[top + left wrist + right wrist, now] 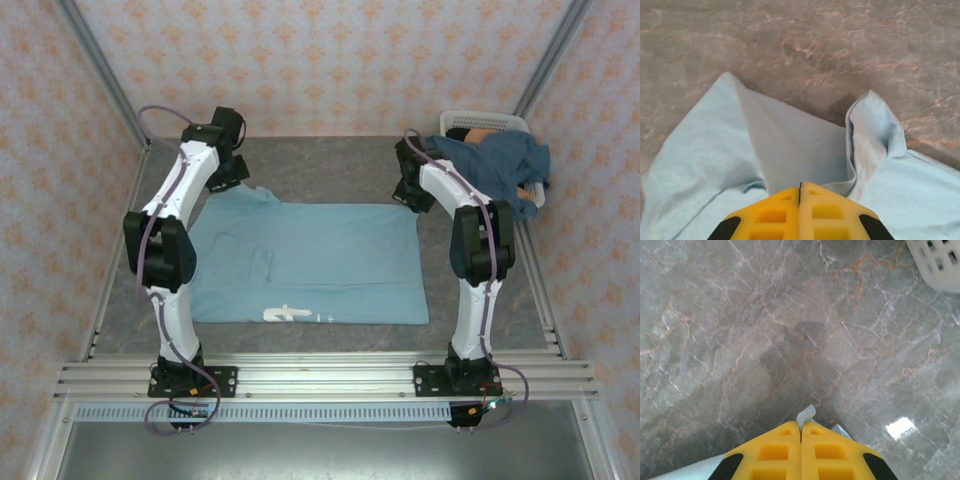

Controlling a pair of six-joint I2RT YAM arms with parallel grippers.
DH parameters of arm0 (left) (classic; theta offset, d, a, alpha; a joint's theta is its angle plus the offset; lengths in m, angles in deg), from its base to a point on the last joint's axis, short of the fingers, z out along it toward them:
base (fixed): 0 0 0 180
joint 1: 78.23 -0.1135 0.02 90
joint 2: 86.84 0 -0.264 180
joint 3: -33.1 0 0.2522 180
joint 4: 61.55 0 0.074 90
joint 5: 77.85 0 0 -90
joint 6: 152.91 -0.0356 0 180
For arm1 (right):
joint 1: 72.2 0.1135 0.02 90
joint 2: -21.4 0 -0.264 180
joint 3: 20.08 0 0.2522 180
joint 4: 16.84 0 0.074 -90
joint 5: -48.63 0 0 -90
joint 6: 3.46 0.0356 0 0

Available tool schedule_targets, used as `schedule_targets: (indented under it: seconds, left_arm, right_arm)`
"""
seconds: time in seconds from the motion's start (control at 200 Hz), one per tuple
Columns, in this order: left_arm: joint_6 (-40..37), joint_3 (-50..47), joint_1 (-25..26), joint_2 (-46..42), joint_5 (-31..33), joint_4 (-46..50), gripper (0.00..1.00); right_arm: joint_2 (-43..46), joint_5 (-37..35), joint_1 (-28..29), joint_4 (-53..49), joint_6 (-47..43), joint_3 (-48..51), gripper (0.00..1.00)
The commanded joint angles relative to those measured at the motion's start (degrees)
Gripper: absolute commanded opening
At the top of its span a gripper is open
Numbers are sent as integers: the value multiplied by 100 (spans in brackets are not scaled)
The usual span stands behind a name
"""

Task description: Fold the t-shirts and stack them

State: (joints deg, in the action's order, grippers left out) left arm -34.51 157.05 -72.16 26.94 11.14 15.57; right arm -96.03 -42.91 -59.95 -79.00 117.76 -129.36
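grey marbled table (pixel 330 165), its sides partly covered by the arms. light sky-blue t-shirt (pixel 320 260) mid-table, its far edge held up off the table by the two grippers; its far-left corner is rumpled and half hidden under the left arm. darker blue t-shirt (pixel 500 165) slumps over the white basket (pixel 490 120) in the far right corner, covering most of it. white lettering (pixel 285 314) at the light shirt's near edge, too small to read. left gripper (pixel 800 186): yellow fingers pressed together, pinching a raised fold of the light shirt. right gripper (pixel 801 426): fingers together, a pale scrap of cloth (pixel 806 416) poking out at the tips; the rest of that corner is hidden beneath them.
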Motion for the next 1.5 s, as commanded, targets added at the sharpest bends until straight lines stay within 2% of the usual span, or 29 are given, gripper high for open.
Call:
schedule_targets:
  seconds: [0.0,0.445,0.731,0.946,1.221,1.496]
  left_arm:
    - [-122,-456,-89,-774,151,22,0]
    - [171,-2968,-111,-3056,146,103,0]
    - [466,-4083,-106,-4044,163,169,0]
    - [570,-4584,-106,-4480,145,279,0]
    - [667,-4539,-99,-4915,594,652,0]
    - [921,-5146,-20,-5063,687,711,0]
  right_arm:
    - [435,-77,88,-21,-39,299,0]
    - [1715,-154,241,54,188,1824,0]
    - [2556,-122,330,41,322,2766,0]
    - [2739,42,380,41,410,3070,0]
    - [3033,-145,444,-159,415,3125,0]
    - [3132,-109,466,-196,490,3520,0]
